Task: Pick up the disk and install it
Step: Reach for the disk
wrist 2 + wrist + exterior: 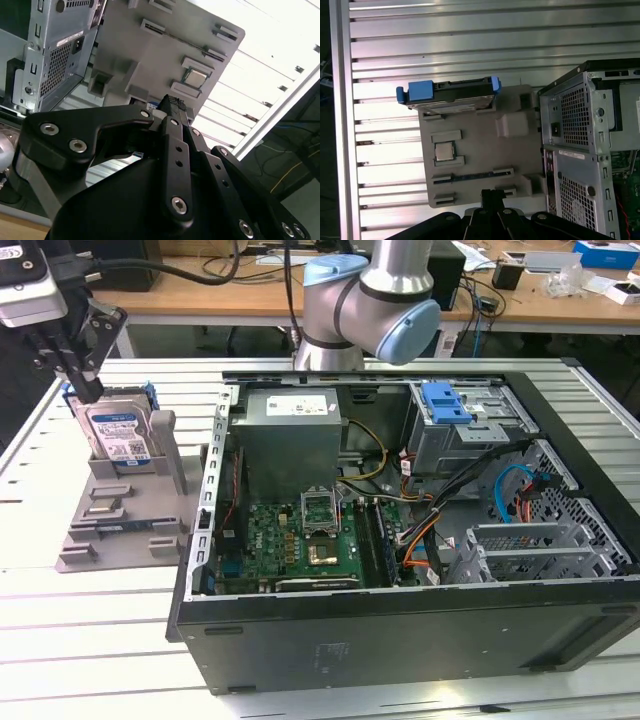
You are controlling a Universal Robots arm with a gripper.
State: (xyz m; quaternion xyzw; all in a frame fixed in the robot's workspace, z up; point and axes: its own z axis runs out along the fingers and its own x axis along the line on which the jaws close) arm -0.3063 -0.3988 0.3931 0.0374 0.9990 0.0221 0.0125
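Step in hand: reaching for the disk (113,432). By my reading, no grasp has been made yet.
Pincer: the pincer (82,380) hangs just above the disk's upper corner on the exterior view's left. Its jaws look closed together, with nothing held.
Disk location: seated in a slot of the grey stand (110,530), toward the worktop's (100,640) far corner on the exterior view's left. The open computer case (400,640) stands just beside the stand.
Disk pose: on edge, with the labelled broad face toward the worktop's near edge. In the first wrist view it shows as a thin bar lying along the worktop slats.
Long axis: probably upright, since blue rails run up both side edges. The seated lower part is hidden.
Alignment: in the first wrist view the pincer (493,194) is apart from the disk and not lined up on its top edge.
Technique: open wider than the disk's thickness. Turn the wrist so the pads face the two broad faces, and centre between the rails. Descend straight and close on metal rather than blue plastic.
Lift: draw straight up along the slot. Any tilt could bind the disk against the stand's posts.
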